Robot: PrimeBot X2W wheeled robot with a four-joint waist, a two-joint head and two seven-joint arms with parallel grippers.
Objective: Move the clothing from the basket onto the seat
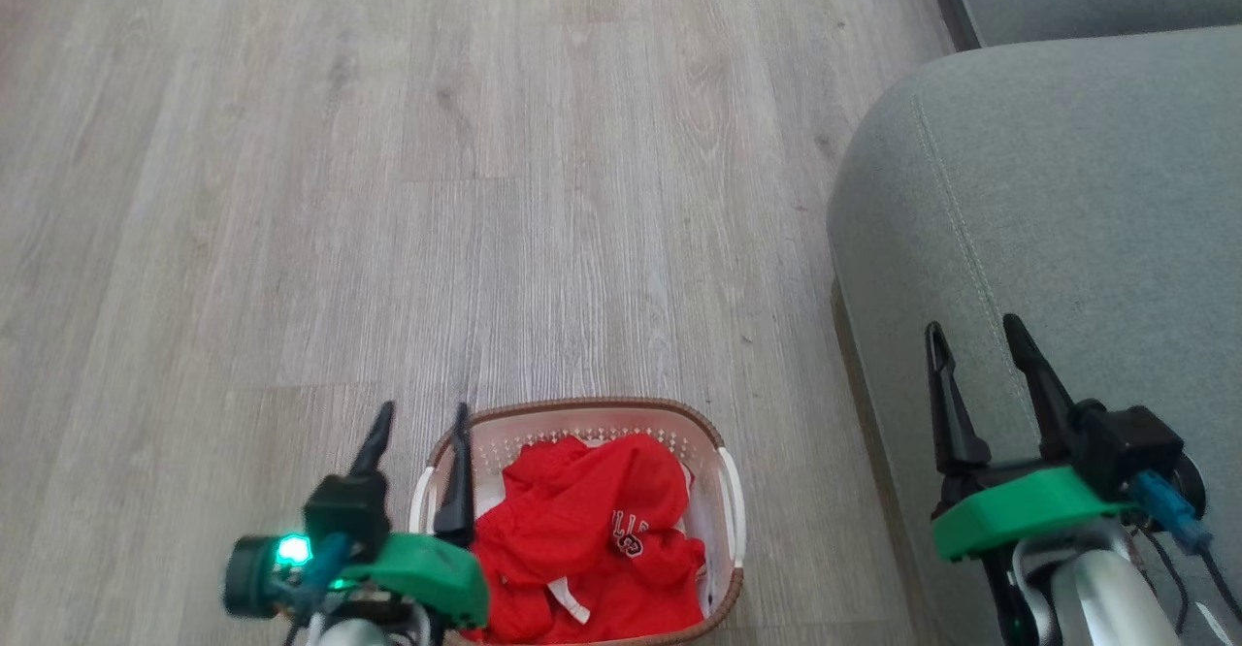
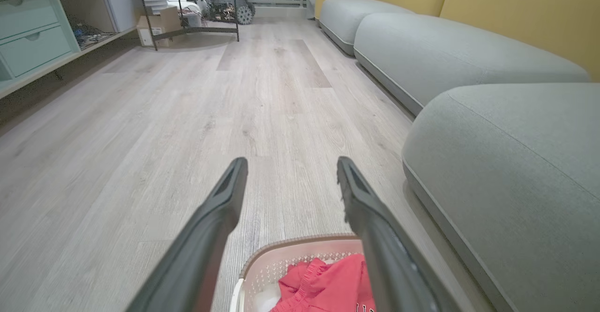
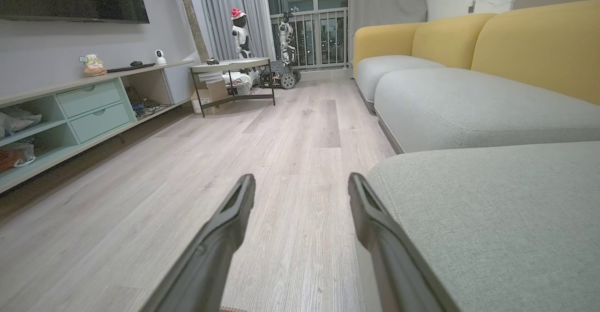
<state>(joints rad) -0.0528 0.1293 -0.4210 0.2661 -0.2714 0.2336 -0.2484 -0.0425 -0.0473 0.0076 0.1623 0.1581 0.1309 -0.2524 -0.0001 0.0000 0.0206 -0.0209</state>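
Red clothing (image 1: 592,539) with white trim and dark lettering lies bunched in the cream basket (image 1: 723,433) on the floor, low in the head view. My left gripper (image 1: 424,416) stands open over the basket's left rim, its fingers empty. The left wrist view looks past that gripper (image 2: 290,164) at the basket's rim (image 2: 290,246) and the clothing (image 2: 328,281) below. The grey-green seat (image 1: 1067,209) fills the right side. My right gripper (image 1: 975,328) hovers open above the seat's front edge, holding nothing; in its own wrist view the gripper (image 3: 302,181) points along the seat (image 3: 492,209).
Pale wood floor (image 1: 437,161) stretches ahead and left of the basket. More grey sofa cushions (image 2: 445,54) with yellow backs (image 3: 529,45) run along the right. A low shelf unit (image 3: 89,110) and a round side table (image 3: 229,68) stand far off.
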